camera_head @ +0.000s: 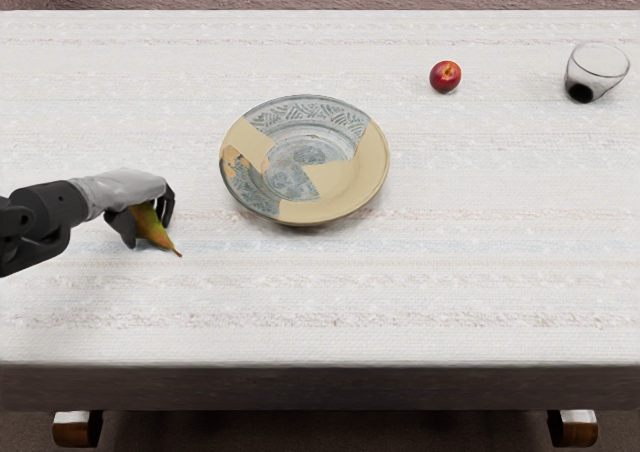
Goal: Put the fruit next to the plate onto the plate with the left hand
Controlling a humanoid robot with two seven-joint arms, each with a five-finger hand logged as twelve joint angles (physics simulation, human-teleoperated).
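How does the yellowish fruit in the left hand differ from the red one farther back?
The yellow-green pointed fruit is elongated and tapered; the round red fruit is compact. The left hand grasps the yellow-green fruit left of the tan-rimmed plate; the red fruit lies free beyond its right. Both are off the plate.

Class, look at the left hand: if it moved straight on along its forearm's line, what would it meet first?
Probably the plate, at its left rim. The left hand, closed on a yellow-green fruit, points right and slightly away; nothing lies between. Height is unclear, so it might pass above.
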